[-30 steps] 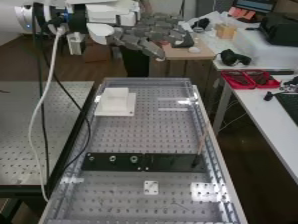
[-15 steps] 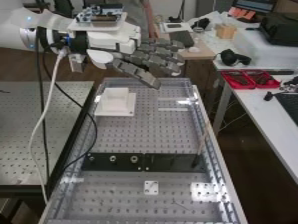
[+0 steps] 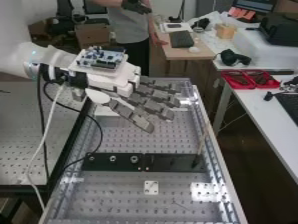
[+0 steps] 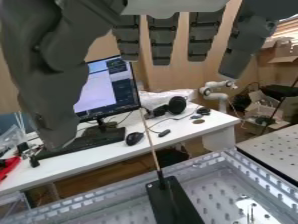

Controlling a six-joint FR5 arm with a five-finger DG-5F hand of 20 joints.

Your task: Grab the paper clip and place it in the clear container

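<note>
The hand [image 3: 136, 119] hangs over the far part of the bench in the high view, its fingers straight and spread, with nothing held. In the wrist view the hand [image 4: 163, 42] shows relaxed fingers and a thumb. Below it, a clear-walled tray [image 3: 224, 187] surrounds a perforated board; whether this is the clear container I cannot tell. A thin line [image 3: 179, 204] lies on the board toward the near end, too faint to name as the paper clip.
A dark bar [image 3: 113, 161] crosses the board, with a thin upright stick [image 3: 202, 142] at its right end. A small white plate [image 3: 151, 187] lies nearer. Beneath the hand, a white block's base [image 3: 105, 111] is partly hidden. Red trays [image 3: 247, 86] sit on the side table.
The hand has come lower and nearer along the bench, its fingers now tilted down over the tray's far part. It now covers most of the white block.
</note>
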